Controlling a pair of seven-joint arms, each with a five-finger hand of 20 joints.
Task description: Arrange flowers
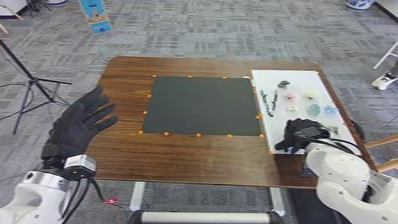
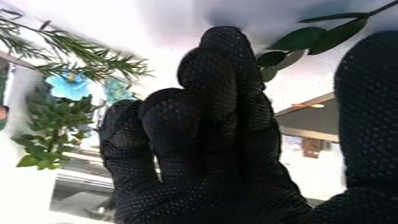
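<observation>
Near the oval-leaved sprig (image 2: 299, 39), the right hand (image 1: 304, 130) nearly closed, fingers bunched and curled.

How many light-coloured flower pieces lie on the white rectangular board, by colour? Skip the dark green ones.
Round pink flower: 1
Small pale yellowish flowers, one farther and one nearer: 2
Oval teal piece: 1
Light blue flower: 1
Total: 5
</observation>
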